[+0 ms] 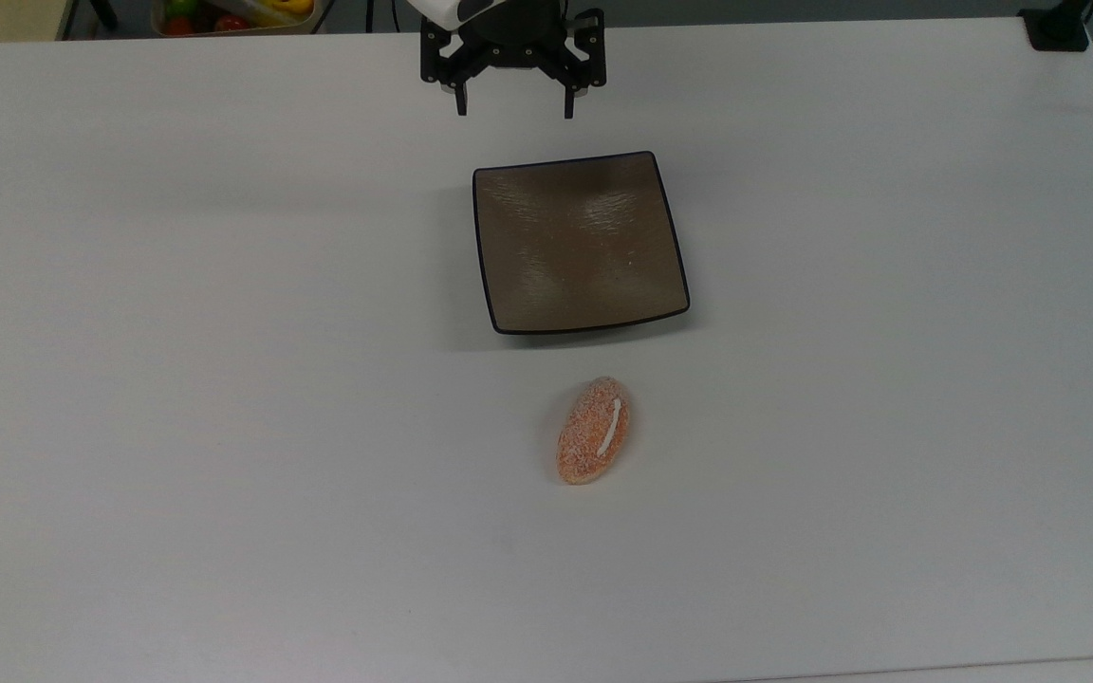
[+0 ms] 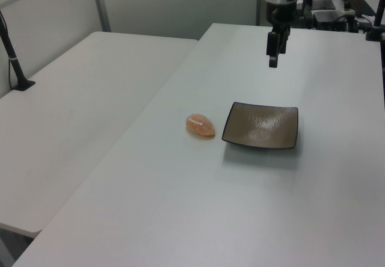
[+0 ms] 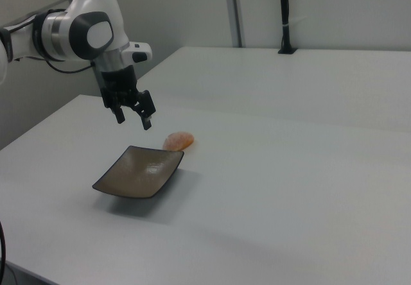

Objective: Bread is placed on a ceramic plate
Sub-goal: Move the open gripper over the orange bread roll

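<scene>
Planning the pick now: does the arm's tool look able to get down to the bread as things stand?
Probably yes. The tool hangs open above the table, beyond the far edge of the ceramic plate. The bread lies bare on the table past the plate's opposite edge, apart from it, with nothing over it.

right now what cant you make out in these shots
- Bread: in the right view its lower part sits behind the ceramic plate's far rim.
- Gripper: in the top view the picture's upper edge cuts off the arm above it.
- Container of colourful items: cropped by the top view's upper edge, contents too small to identify.
</scene>
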Tool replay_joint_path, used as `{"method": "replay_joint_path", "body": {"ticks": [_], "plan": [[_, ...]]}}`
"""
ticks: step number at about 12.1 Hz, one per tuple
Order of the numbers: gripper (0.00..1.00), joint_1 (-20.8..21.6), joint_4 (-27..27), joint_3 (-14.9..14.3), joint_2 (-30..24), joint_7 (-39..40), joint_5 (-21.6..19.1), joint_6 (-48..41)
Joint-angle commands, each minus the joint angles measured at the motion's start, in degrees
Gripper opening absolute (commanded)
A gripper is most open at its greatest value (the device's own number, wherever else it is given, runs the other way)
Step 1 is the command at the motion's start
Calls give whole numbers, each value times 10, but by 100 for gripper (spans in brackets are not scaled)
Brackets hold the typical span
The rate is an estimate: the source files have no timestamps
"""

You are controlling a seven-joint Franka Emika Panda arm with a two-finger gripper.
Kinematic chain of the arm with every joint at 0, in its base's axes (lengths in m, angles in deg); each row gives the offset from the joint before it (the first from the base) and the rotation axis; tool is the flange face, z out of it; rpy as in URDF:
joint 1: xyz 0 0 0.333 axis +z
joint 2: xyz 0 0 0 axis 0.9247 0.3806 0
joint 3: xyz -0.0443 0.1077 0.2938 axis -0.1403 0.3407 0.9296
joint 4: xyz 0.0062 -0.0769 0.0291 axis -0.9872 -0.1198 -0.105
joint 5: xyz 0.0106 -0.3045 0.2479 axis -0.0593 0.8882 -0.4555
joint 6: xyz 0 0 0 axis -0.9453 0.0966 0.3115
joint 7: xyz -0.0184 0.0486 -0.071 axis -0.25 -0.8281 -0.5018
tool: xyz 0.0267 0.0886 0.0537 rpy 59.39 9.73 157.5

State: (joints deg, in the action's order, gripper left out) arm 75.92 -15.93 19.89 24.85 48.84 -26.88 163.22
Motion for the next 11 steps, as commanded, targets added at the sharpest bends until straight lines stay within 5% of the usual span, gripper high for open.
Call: {"method": "replay_joint_path", "body": {"ticks": [1,11], "plan": [[100,3,-16,-6,-7,17,-8,13],[100,6,-10,-6,8,9,-12,21]]}}
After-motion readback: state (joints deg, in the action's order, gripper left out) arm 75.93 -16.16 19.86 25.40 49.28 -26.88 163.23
